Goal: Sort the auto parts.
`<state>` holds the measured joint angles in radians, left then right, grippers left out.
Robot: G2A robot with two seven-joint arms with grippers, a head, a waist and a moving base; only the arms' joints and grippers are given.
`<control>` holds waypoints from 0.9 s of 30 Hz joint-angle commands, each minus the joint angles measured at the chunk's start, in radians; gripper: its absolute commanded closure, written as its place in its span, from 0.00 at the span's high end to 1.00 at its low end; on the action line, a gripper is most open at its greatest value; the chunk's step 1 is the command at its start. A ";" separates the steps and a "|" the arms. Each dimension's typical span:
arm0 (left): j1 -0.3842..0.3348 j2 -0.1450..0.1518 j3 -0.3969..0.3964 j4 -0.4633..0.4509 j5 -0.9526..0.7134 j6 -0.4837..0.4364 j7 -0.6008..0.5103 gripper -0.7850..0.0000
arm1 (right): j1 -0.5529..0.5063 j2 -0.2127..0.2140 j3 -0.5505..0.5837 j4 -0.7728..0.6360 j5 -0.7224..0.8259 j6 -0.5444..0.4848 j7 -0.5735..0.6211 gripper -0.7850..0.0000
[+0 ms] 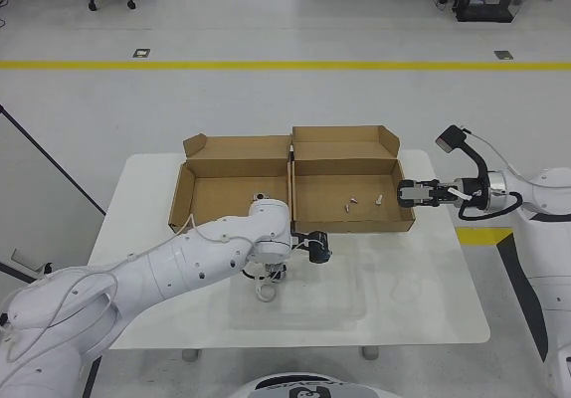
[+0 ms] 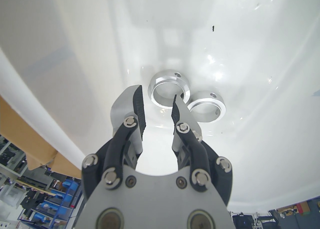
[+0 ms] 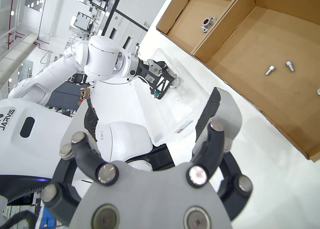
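1. Left gripper (image 2: 156, 94) — jaws apart, holding nothing — hangs over the clear tray (image 2: 225, 27), lower centre in the top view.
2. First collar (image 2: 168, 88) and second collar (image 2: 207, 106) lie flat side by side in it, bores pointing up.
3. Right gripper (image 3: 152, 104) is wide open too, empty, at the right wall of the right box (image 1: 325, 194).

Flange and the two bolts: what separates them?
The boxes' adjoining walls, in the right wrist view: the flange lies in one box, the bolts in the other.
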<state>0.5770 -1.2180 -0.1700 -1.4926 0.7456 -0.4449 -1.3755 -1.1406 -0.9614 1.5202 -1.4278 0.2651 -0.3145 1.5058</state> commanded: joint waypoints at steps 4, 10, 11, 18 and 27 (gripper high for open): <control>0.006 -0.006 0.000 0.018 0.013 -0.008 0.008 0.30 | 0.000 0.000 0.000 0.000 0.000 0.000 0.000 1.00; 0.013 -0.015 0.000 0.038 0.028 -0.008 0.008 0.28 | 0.000 0.000 0.000 0.000 0.000 0.000 0.000 1.00; 0.014 -0.016 0.000 0.042 0.030 -0.008 0.008 0.28 | 0.000 0.000 0.000 0.000 0.000 0.000 0.000 1.00; 0.023 -0.026 0.000 0.051 0.021 -0.024 0.024 0.34 | 0.000 0.000 0.000 0.000 0.000 0.000 0.000 1.00; 0.019 -0.033 0.000 0.067 -0.009 -0.032 0.032 0.34 | 0.000 0.000 0.000 0.000 0.000 0.000 0.000 1.00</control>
<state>0.5982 -1.2509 -0.1700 -1.4321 0.7393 -0.4874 -1.3330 -1.1406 -0.9614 1.5202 -1.4278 0.2651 -0.3145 1.5058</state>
